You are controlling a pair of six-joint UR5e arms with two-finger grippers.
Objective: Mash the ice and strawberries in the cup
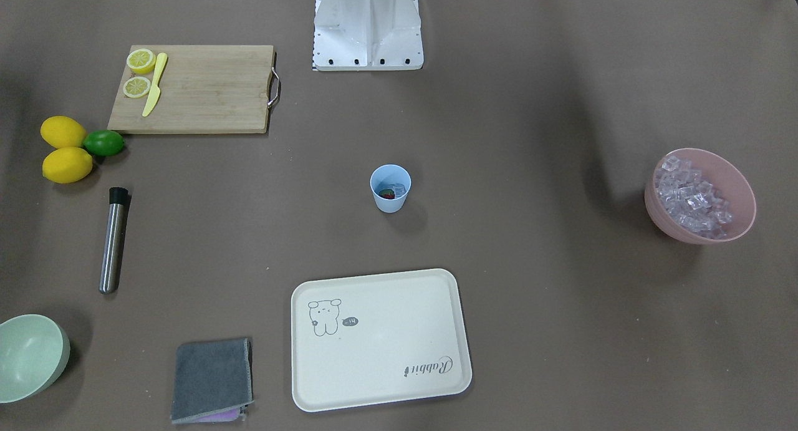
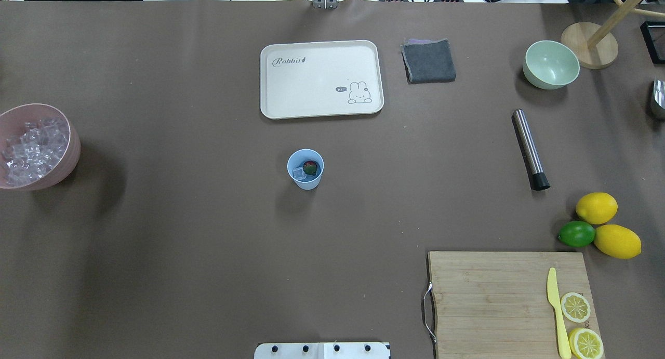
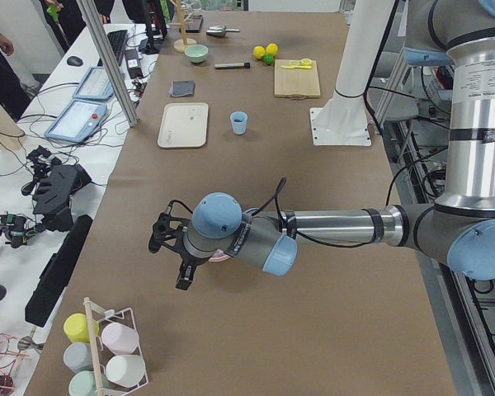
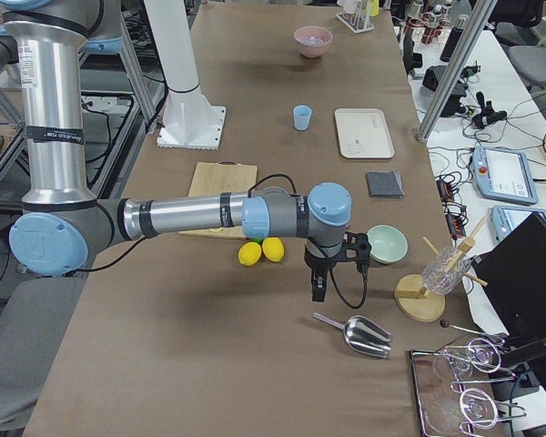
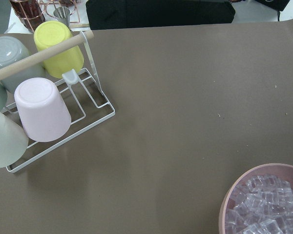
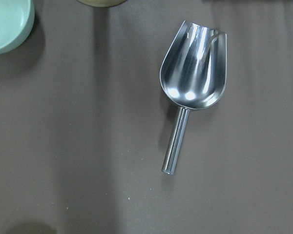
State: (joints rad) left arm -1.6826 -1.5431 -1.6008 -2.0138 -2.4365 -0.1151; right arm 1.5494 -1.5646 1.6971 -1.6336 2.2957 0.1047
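Note:
The light-blue cup point(image 2: 305, 178) stands mid-table, also in the front view point(image 1: 390, 203). Inside it lie a red strawberry point(image 2: 310, 167) and a clear ice cube point(image 2: 298, 173). More ice point(image 2: 31, 147) fills a pink bowl point(image 2: 74, 150) at the table's left end; it also shows in the left wrist view point(image 5: 263, 207). My left gripper point(image 3: 182, 283) hangs near that bowl, far from the cup. My right gripper point(image 4: 317, 289) hangs over the table's right end near a steel scoop point(image 6: 193, 78). Both grippers are open.
A steel muddler point(image 2: 530, 148) lies right of the cup. A cream tray point(image 2: 322, 78), grey cloth point(image 2: 428, 62) and pale-green bowl point(image 2: 550, 64) sit at the far side. A cutting board point(image 2: 493, 302) holds lemon slices and a yellow knife. Lemons point(image 2: 596, 207) and a lime point(image 2: 576, 234) lie nearby. A cup rack point(image 5: 44, 97) stands beyond the pink bowl.

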